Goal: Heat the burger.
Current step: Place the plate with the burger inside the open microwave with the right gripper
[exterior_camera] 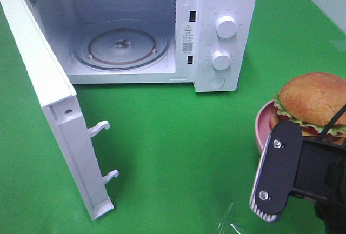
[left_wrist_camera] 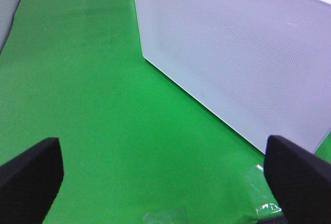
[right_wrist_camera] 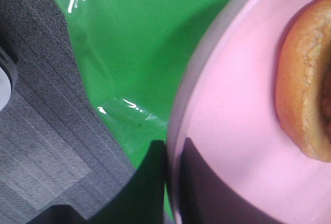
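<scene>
Burger on plate gripped by right tool

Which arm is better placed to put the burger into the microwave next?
Right, probably. The right gripper is shut on the rim of the pink plate carrying the burger, and the microwave door stands open. The left gripper is open and empty, facing that door.
</scene>
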`<action>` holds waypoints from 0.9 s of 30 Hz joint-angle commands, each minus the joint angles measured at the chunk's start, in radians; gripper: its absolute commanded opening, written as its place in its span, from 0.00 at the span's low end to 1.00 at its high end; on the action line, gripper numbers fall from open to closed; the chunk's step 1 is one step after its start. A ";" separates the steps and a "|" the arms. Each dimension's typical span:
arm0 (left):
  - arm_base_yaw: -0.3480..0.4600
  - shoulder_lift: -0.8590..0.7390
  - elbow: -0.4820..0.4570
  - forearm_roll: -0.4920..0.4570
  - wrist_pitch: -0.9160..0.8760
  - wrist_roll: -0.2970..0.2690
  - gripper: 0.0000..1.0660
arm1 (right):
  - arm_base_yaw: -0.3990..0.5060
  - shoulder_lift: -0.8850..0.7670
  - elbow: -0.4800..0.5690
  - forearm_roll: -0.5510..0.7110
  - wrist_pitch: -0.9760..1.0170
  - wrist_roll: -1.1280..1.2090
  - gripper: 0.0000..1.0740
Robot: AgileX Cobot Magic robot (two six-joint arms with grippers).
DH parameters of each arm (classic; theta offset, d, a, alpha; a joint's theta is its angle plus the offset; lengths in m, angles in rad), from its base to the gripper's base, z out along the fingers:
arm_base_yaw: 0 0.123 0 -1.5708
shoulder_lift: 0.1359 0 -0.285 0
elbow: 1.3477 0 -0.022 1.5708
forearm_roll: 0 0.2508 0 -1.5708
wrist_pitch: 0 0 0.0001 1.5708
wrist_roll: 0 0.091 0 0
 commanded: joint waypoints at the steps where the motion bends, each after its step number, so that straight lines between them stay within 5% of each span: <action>1: -0.005 -0.018 0.000 -0.005 -0.013 -0.001 0.92 | 0.008 -0.012 -0.002 -0.104 -0.036 -0.075 0.00; 19: -0.005 -0.018 0.000 -0.005 -0.013 -0.001 0.92 | 0.001 -0.012 -0.002 -0.214 -0.300 -0.322 0.00; 27: -0.005 -0.018 0.000 -0.005 -0.013 -0.001 0.92 | -0.147 -0.012 -0.002 -0.245 -0.458 -0.514 0.00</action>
